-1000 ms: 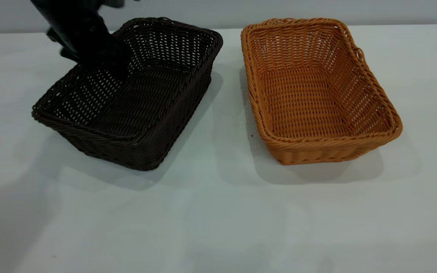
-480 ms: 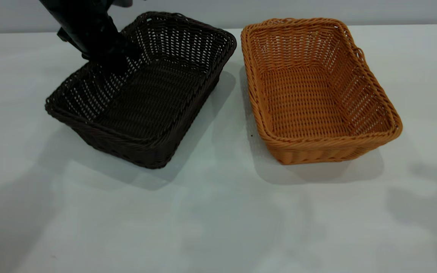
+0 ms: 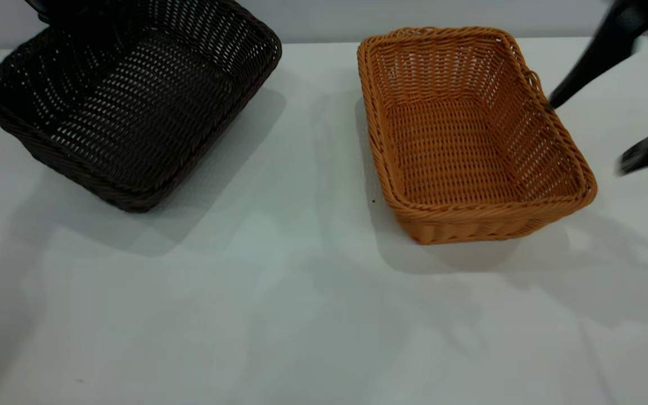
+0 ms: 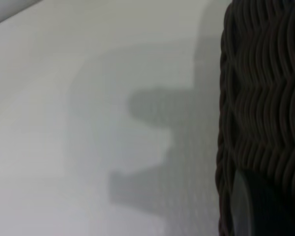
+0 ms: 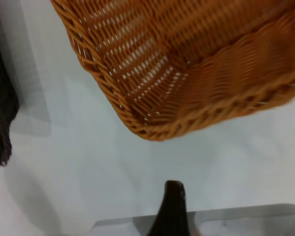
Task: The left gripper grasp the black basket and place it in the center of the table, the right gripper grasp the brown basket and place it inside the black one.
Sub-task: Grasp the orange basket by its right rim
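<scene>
Exterior view: dark brown-black woven rectangular basket (image 3: 127,107) raised and tilted at the far left of the plain white-grey tabletop (image 3: 301,315), its far rim reaching the top edge. Left gripper (image 3: 48,8) barely visible at that rim, probably clamped on it, though not clear enough to tell. Orange-tan woven rectangular basket (image 3: 470,135) flat on the table, right of centre. Right gripper (image 3: 585,132) just beside its right rim, fingers spread apart, holding nothing.

Left wrist view: dark weave (image 4: 260,98) close alongside, above bare table (image 4: 88,98).

Right wrist view: orange-tan basket's corner (image 5: 187,73) ahead, one dark fingertip (image 5: 173,206) short of it.
</scene>
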`<state>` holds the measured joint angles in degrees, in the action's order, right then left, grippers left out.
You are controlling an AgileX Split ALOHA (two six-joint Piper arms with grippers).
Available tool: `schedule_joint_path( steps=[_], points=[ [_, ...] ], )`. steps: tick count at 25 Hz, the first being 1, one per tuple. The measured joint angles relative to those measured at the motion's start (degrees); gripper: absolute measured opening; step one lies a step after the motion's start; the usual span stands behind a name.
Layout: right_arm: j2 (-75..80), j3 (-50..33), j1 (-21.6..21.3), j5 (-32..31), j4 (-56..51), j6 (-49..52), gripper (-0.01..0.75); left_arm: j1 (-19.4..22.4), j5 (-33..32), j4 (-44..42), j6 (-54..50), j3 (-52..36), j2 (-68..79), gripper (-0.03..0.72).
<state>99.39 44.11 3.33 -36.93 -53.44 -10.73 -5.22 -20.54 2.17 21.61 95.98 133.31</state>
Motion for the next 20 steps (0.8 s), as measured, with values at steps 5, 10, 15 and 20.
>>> schedule_joint_path(
  steps=[5,10,15,20],
  points=[
    [11.1,3.6,2.4,0.9,-10.0,-1.0,0.594,-0.2,-0.8,0.1,1.0,0.0,0.0,0.087],
    [17.9,5.2,2.4,-0.4,-19.1,-1.0,0.594,-0.1,-1.0,0.0,1.7,0.0,0.0,0.086],
    [22.0,5.4,2.4,0.3,-22.8,1.7,0.594,-0.1,-0.9,0.0,3.0,0.0,0.0,0.085],
    [25.6,6.1,2.4,3.5,-24.7,2.4,0.576,-0.1,-0.4,0.0,3.4,0.0,0.0,0.085]
  ],
)
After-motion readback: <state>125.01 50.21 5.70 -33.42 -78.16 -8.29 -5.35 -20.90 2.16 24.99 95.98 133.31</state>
